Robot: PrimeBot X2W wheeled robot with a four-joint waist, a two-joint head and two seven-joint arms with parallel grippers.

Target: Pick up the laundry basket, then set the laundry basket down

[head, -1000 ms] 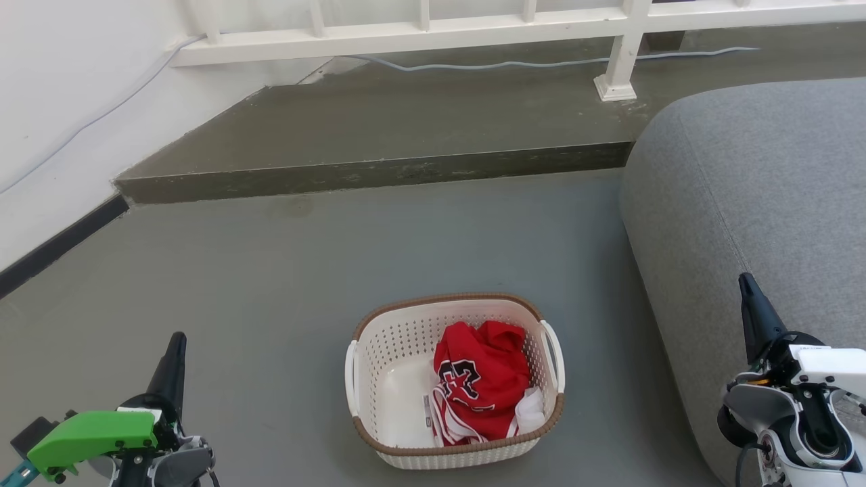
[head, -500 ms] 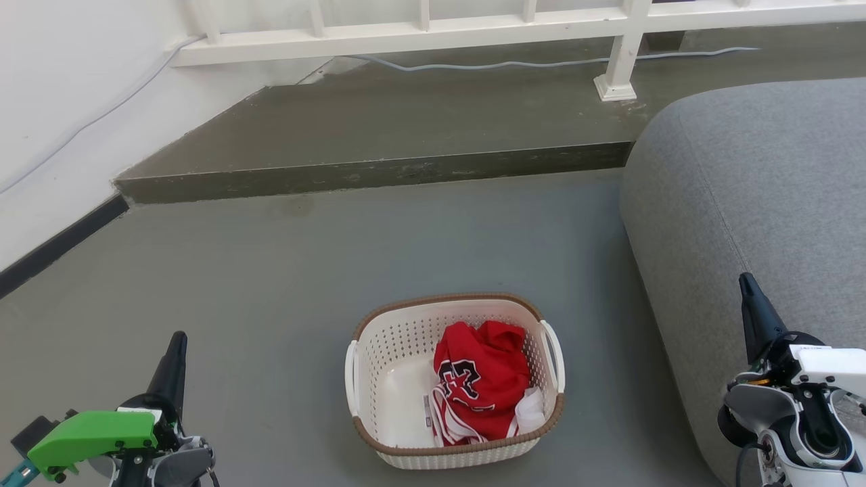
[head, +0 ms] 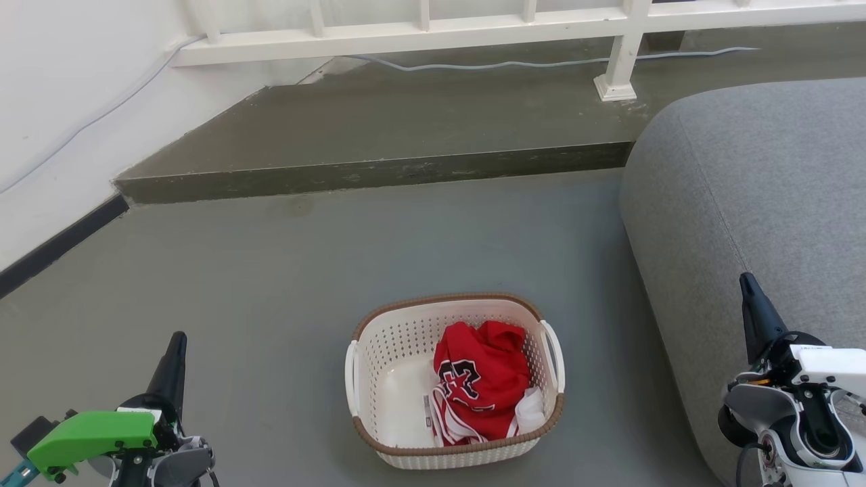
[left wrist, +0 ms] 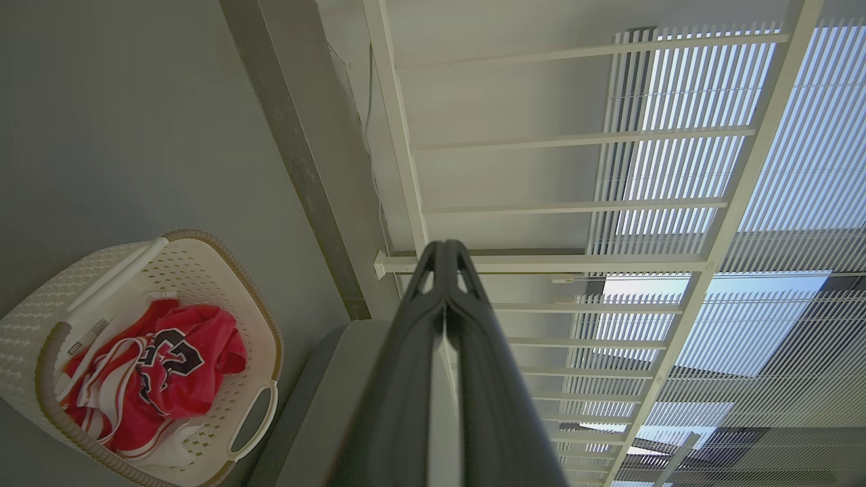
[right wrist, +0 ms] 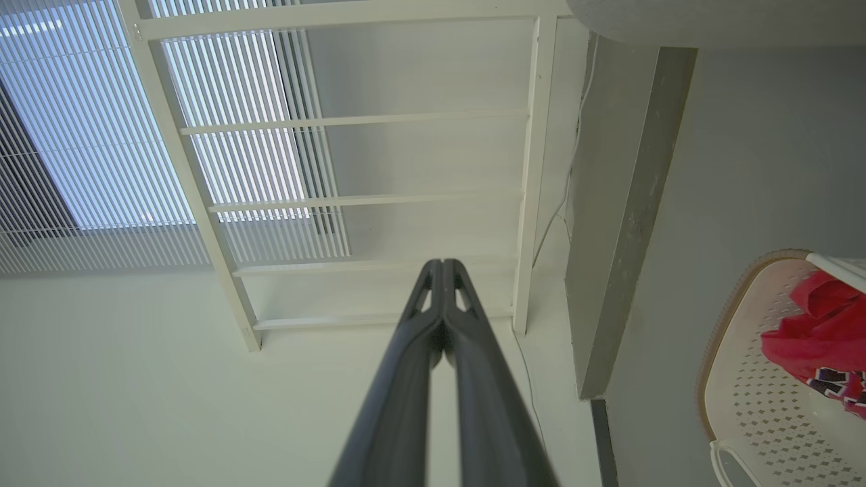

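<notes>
Left gripper [head: 177, 340] and right gripper [head: 746, 283] both clenched, empty; between them, touching neither, the basket [head: 396, 336] sits on the floor [head: 270, 270]; inside, a red jersey [head: 484, 379], numerals too crumpled to read; beyond, a white railing [head: 433, 32].

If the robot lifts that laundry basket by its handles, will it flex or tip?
The laundry basket looks like stiff perforated plastic, so it probably keeps shape. Holding a red jersey, it seems light. The jersey sits toward one handle, so it might tilt slightly.
</notes>
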